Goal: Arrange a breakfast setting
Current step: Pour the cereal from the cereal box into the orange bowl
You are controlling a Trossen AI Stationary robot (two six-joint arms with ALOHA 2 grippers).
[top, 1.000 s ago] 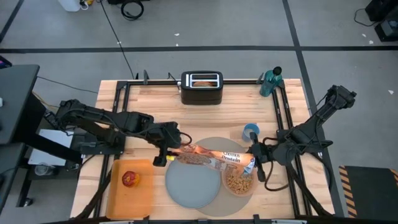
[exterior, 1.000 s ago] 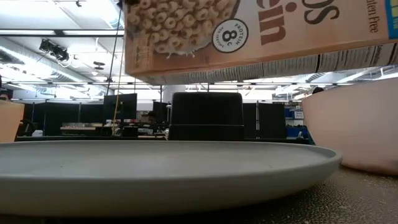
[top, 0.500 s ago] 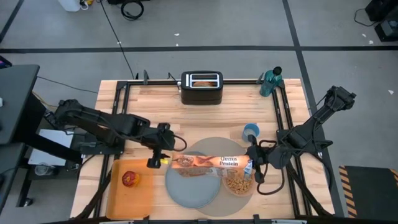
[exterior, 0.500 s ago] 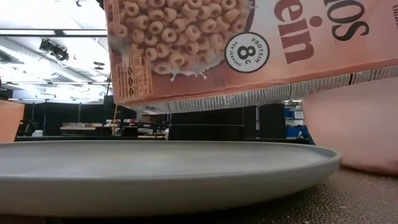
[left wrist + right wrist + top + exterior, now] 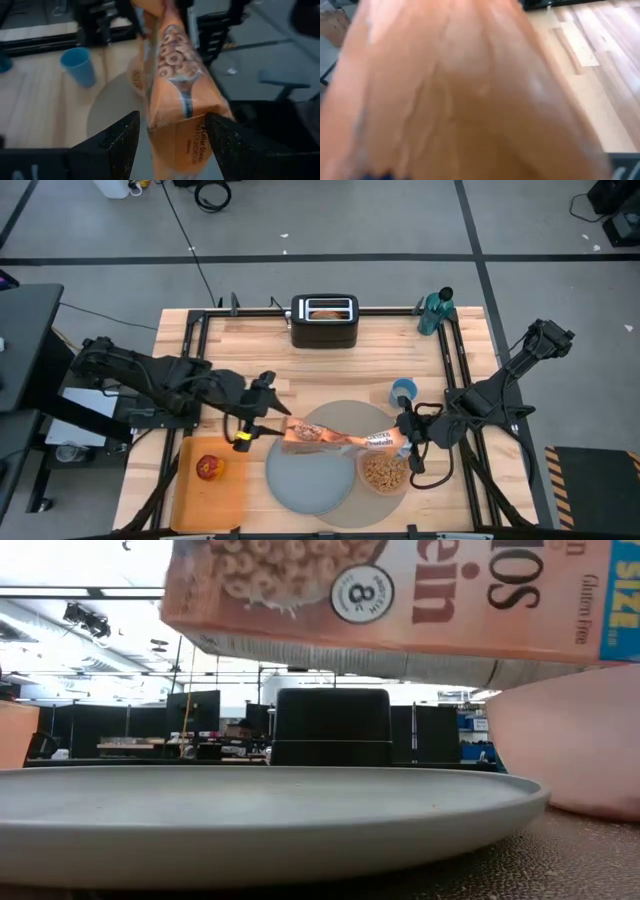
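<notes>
Left pincer (image 5: pixel 268 430) is part open at the bottom end of the cereal box (image 5: pixel 335 439), its two dark fingers (image 5: pixel 112 145) sitting on either side of the box in the left wrist view. Right pincer (image 5: pixel 404 434) is closing on the other end of the same box, so the box is hanging from the right arm, raised above the counter (image 5: pixel 250 350). The box is lying roughly level across the far part of the grey plate (image 5: pixel 310 485), and its right end is sitting over the pink bowl (image 5: pixel 385 475). The bowl is holding brown cereal pieces (image 5: pixel 383 472) and is standing just beside the plate on its right. Both plate and bowl are resting on the round placemat (image 5: pixel 345 410). In the low view the box (image 5: pixel 400 600) is hovering clear of the plate (image 5: pixel 260 815), with the bowl (image 5: pixel 570 750) at the right. Red apple (image 5: pixel 208 468) is lying on the orange board (image 5: pixel 225 495), left of the plate, near the front edge. Black toaster (image 5: pixel 325 321) is standing at the far edge with a bagel half (image 5: pixel 325 310) in its slot. Blue cup (image 5: pixel 403 392) is standing just beyond the placemat on the right, and a green bottle (image 5: pixel 436 310) is standing at the far right corner. Right wrist view is filled by the orange box (image 5: pixel 460 100).
</notes>
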